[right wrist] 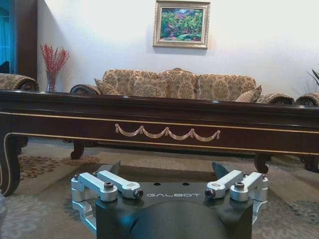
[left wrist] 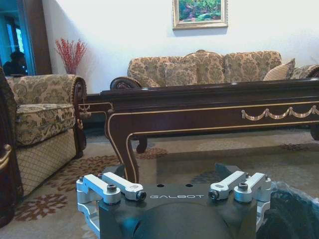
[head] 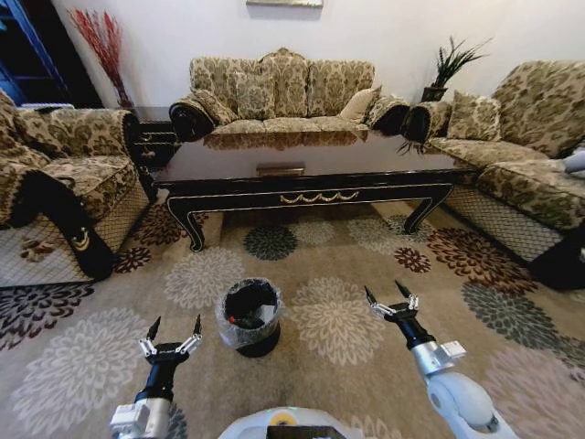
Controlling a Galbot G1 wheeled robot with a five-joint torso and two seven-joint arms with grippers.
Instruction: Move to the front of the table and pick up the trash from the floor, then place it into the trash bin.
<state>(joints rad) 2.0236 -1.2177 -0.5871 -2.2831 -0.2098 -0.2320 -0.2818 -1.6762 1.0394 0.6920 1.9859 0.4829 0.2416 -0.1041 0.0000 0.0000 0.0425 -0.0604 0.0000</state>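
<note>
Trash bin (head: pixel 249 315) stood upright on the floor (head: pixel 347 274), in front of the table (head: pixel 302 174) and well apart from its front edge. Lined with a thin greyish plastic bag, crinkled over the rim. Inside the bin, dark contents with a few small bits, too small to identify. Edge of the bin's bag also seen in the left wrist view (left wrist: pixel 294 209), just beside the left gripper.

Left gripper (head: pixel 174 334) hovered near the bin on its left, slightly closer to the robot, fingers spread apart and holding nothing. Right gripper (head: pixel 391 297) hovered to the right of the bin, a little farther from it, fingers likewise apart and empty. Both pointed toward the table.

Beyond the bin, the table lay low and wide, glossy dark top, gold scroll ornament (head: pixel 318 197) on the front edge, curved legs at either end. Behind the table, a patterned sofa (head: pixel 283 91) against the wall. Left of the bin, an armchair (head: pixel 64 174); right of it, another sofa (head: pixel 521 146). Carpet around the bin patterned with round flower medallions.
</note>
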